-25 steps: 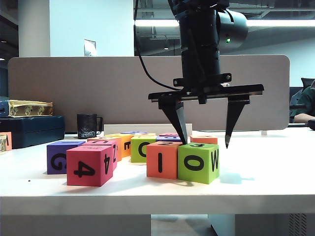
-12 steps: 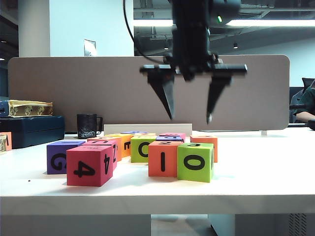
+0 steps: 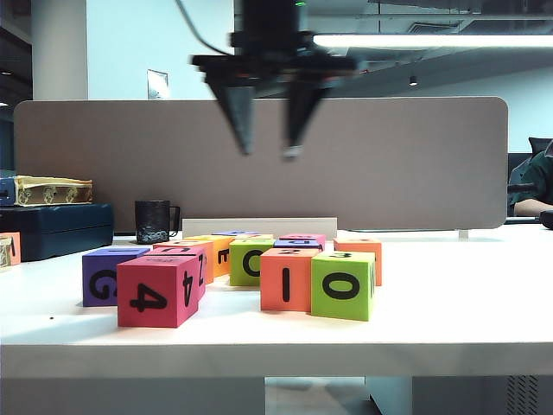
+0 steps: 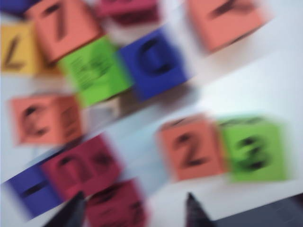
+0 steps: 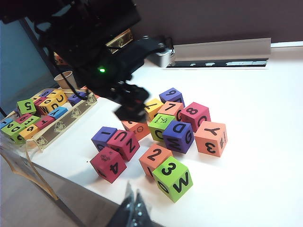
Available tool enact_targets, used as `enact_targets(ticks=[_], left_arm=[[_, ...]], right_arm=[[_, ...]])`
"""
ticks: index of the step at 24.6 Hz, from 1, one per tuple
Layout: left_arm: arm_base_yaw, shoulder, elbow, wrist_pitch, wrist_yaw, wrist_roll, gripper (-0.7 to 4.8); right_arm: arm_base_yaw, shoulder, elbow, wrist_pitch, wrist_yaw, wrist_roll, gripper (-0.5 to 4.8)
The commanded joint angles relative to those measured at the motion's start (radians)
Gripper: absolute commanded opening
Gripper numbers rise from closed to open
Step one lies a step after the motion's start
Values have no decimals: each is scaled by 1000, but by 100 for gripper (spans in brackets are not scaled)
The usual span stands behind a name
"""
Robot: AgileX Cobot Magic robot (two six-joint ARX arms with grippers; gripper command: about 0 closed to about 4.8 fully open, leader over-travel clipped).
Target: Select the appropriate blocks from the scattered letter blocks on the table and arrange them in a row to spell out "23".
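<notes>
Left gripper [image 3: 266,151] raised high above the table [image 3: 449,320], jaws apart, empty, orange block [image 3: 287,279] touching lime-green block [image 3: 343,284], right gripper [image 5: 132,208] pinched closed, empty.

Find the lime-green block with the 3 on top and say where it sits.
In the exterior view the lime-green block sits right of centre near the table's front edge, pressed against the orange 2 block on its left.
</notes>
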Motion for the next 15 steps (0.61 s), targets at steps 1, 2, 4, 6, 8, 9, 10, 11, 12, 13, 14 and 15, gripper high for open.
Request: enact_targets(ticks=[1,2,4,6,8,9,10,11,12,13,14,15], left_arm=[[14,-19,-13,-54,-35,72,188],[19,-25,-17,-54,-35,81,149],[19,-32,-17,-54,-44,102,47],[28,-39,-17,-54,-45,131,14],[35,-40,-17,-54,-29,144,10],[40,-44,-18,-54,-16,154,-2],[48,-49,-23,-54,6,165,-6],[50,-53,-29,-54,26,171,-7],[54,-56,-34,-54,46,185,-6],[74,-71,-54,-54,100,214,-6],[79,-76,-65,-54,124,219,-6],[87,-80,-76,-54,146,232,-6]], right_arm=[[-1,1,4,10,2,0,-1],[-1,2,4,8,2,0,-1],[0,2,4,7,2,0,-1],[-1,3,4,9,2,-1,-1],[-1,3,4,8,2,-1,-1],[-1,3,4,8,2,0,-1],[-1,3,4,5,1,0,-1],[-1,3,4,0,0,0,-1],[0,3,4,-6,-2,0,-1],[0,3,3,-16,-2,0,-1],[0,3,2,-18,-2,0,-1],[0,3,2,-22,-2,0,-1]])
